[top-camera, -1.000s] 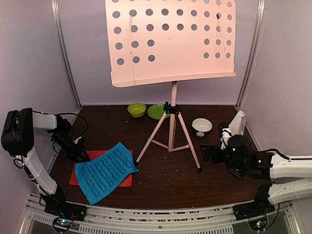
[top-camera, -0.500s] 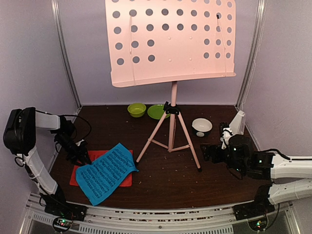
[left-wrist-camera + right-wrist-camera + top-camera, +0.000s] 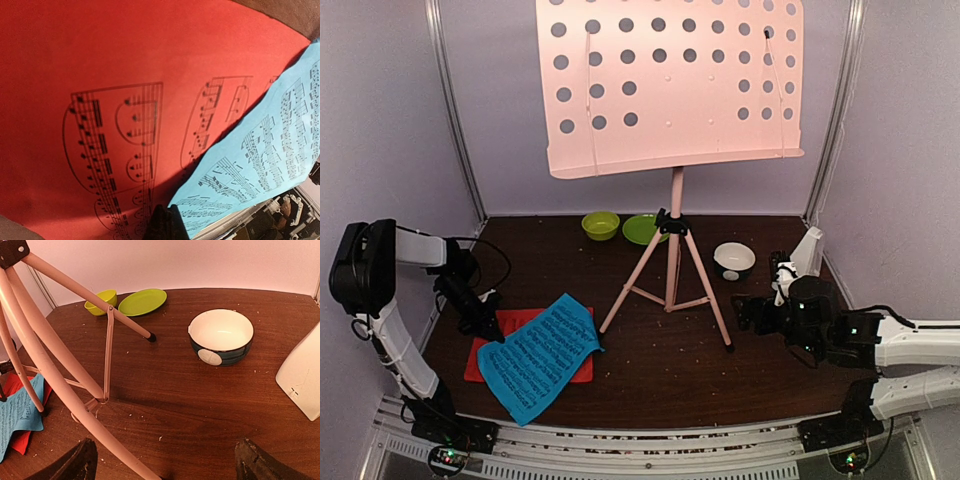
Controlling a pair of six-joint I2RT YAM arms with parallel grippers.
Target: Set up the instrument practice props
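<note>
Sheets come first. The blue sheet (image 3: 540, 355) lies askew on the red sheet (image 3: 517, 321), both flat on the table (image 3: 650, 365) at front left. They're right beside the music stand (image 3: 670, 85), which stands mid-table w/ its desk bare.

The left gripper (image 3: 485, 326) is down at the sheets' left edge. The wrist view shows both dark fingertips together, at the blue sheet's corner where it overlaps the red. So the jaws are shut, but we can't tell whether there's paper btwn them.

The right gripper (image 3: 169, 460) is spread wide w/ nothing in it, low over bare wood near the stand's legs. The white bowl (image 3: 221, 336) is ahead of it, and the metronome (image 3: 808, 250) is off to its right by the wall.

Handling, as we judge it:
- **Sheets:** the paper is v. light, thin and floppy, so it'll prob. droop and swing once lifted. Lying flat on wood, it gives us no easy edge to get under. The best hold is a corner, e.g. where the blue sticks out past the red. We pinch one layer only, else both come up, and grip gently to avoid creases.
- **Stand:** it looks light and top-heavy w/ that big desk. We'd lay the sheets on its ledge softly, no shoving.
- **Metronome:** it's rigid w/ smooth, tapered sides, so likely slippery. We'd take it low, across the base.
</note>
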